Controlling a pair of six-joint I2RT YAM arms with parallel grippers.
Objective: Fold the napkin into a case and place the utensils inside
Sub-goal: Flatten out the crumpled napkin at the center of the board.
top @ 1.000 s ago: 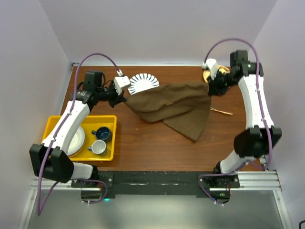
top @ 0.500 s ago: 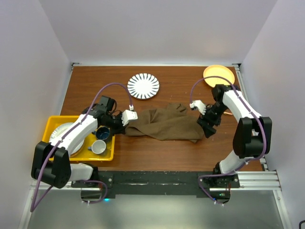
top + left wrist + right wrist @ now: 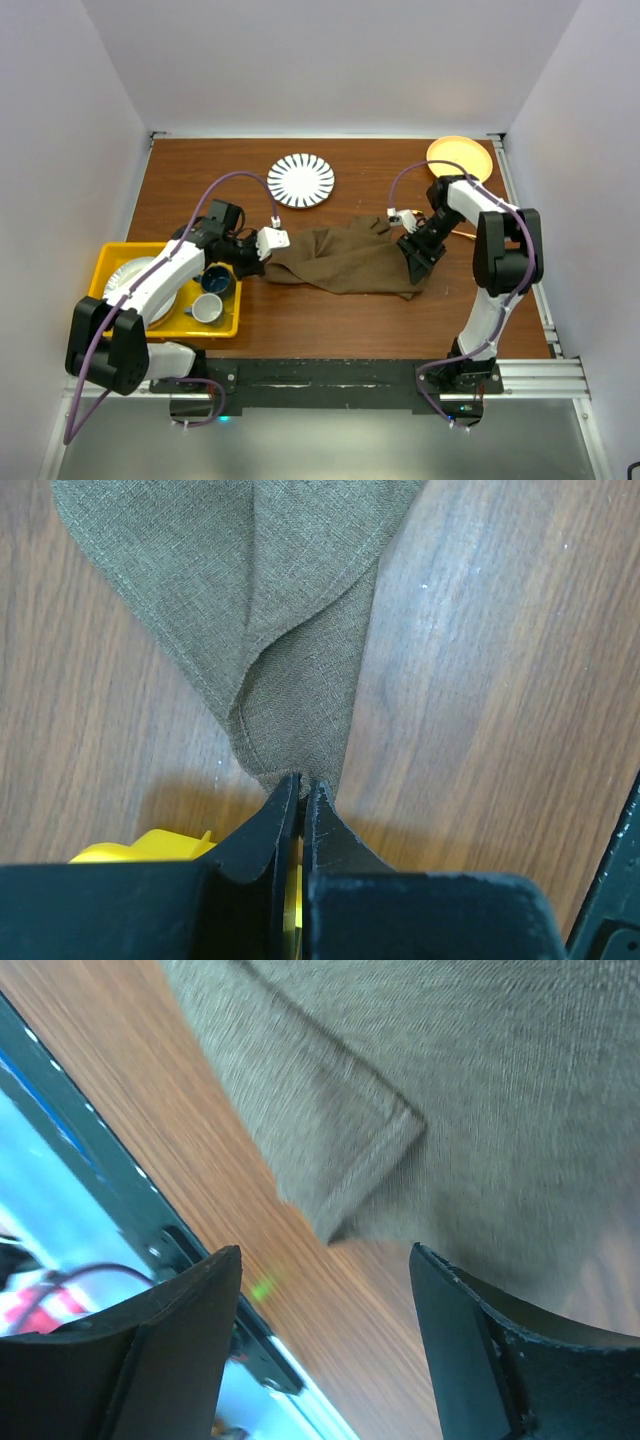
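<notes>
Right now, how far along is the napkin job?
Early. The napkin lies rumpled in a loose fold, no case yet. The left gripper pinches one corner; the right gripper is open over another. Shaping the case and loading the utensils are left.

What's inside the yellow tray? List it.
The yellow tray holds a white plate, a dark blue cup and a pale mug; the left arm covers part of the plate.

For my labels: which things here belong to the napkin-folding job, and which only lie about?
Job:
napkin, pinched by the left gripper

Lying about:
striped plate
yellow plate
yellow tray holding a white plate, blue cup and pale cup
</notes>
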